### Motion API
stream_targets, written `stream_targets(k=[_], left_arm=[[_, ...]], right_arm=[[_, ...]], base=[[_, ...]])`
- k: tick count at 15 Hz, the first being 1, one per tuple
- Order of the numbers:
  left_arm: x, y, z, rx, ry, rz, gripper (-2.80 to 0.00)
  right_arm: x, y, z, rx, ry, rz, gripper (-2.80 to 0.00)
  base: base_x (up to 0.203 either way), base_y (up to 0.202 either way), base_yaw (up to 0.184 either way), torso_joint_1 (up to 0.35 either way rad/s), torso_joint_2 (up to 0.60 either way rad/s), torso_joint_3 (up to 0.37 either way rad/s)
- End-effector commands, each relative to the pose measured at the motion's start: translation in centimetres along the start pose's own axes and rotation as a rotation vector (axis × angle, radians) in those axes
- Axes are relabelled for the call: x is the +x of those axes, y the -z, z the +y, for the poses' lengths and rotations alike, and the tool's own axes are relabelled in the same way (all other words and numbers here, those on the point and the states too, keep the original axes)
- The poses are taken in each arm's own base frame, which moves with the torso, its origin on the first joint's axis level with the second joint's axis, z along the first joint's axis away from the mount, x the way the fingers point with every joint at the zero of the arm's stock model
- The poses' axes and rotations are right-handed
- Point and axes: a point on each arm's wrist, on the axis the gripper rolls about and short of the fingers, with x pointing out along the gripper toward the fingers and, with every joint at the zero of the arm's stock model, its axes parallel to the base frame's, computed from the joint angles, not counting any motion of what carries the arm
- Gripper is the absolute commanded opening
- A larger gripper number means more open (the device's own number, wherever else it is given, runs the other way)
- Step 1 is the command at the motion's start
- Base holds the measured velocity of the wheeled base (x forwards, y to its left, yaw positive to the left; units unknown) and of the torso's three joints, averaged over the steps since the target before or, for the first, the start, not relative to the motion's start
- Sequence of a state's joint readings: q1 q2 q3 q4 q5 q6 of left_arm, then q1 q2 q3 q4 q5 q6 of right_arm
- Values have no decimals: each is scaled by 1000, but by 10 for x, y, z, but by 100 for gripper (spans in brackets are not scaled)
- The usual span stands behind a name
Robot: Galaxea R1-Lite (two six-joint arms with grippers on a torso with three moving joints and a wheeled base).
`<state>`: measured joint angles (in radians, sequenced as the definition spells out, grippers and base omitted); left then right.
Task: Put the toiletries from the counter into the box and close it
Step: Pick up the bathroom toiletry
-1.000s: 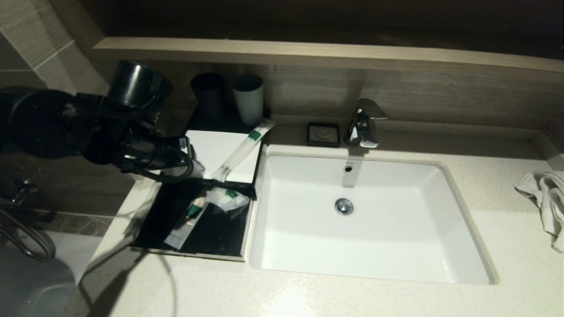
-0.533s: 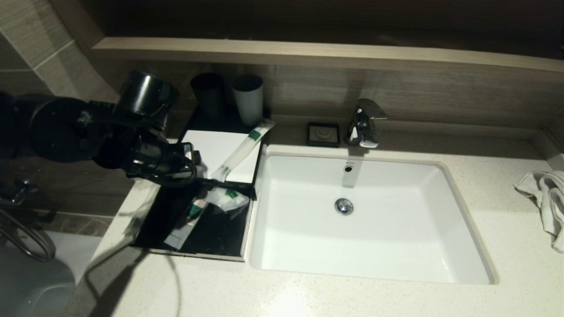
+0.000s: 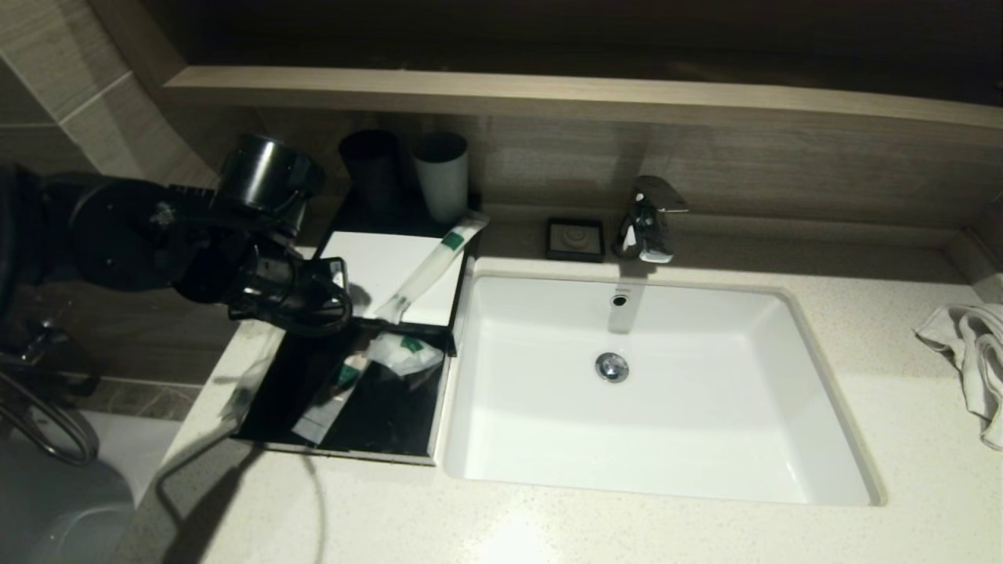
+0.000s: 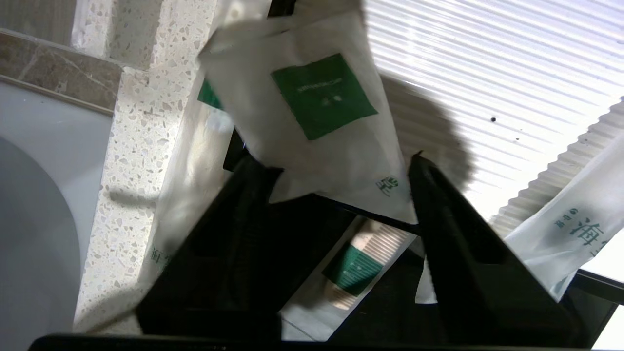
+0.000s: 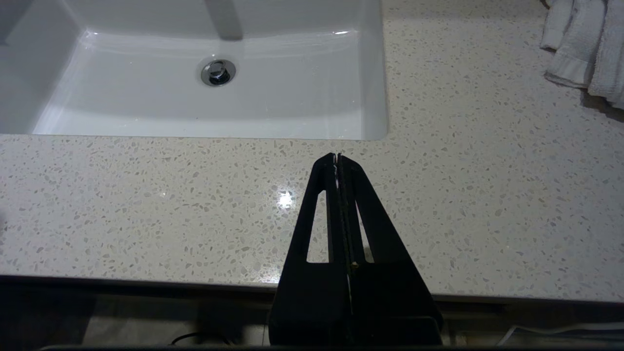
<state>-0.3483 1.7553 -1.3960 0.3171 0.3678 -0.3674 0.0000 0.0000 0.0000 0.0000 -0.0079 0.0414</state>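
our left gripper (image 4: 336,165) hangs wide open at mid-left of the head view, a white sachet (image 4: 312,117) loose between its fingers above the black box (image 3: 392,439) so it falls in. our right gripper (image 5: 337,158) waits, closed, over the counter (image 5: 487,195).

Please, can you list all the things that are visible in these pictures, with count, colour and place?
box: 1, black, open, on counter left of sink
lid: 1, white inside, behind box
packets in box: at least 2, white-green
long packet: 1, white-green, across lid
square packet: 1, white-green, in front of left gripper
cups: 2, black and white, behind lid
sink: 1, white, centre
faucet: 1, chrome, behind sink
towel: 1, white, far right
left gripper: open, above box
right gripper: shut, above the counter's front
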Motion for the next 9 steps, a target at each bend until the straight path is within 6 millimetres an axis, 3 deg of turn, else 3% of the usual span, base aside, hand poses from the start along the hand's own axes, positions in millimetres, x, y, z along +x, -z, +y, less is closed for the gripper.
stream_targets(k=[1,9], left_arm=[[-2,0,0,-2,0,-2,-280],[-5,2,2,-1,1,0,-280]], right_arm=[[0,0,0,0,0,0,-280],[0,0,0,0,0,1,-280]], base=[[0,0,0,0,0,0],[0,0,0,0,0,0]])
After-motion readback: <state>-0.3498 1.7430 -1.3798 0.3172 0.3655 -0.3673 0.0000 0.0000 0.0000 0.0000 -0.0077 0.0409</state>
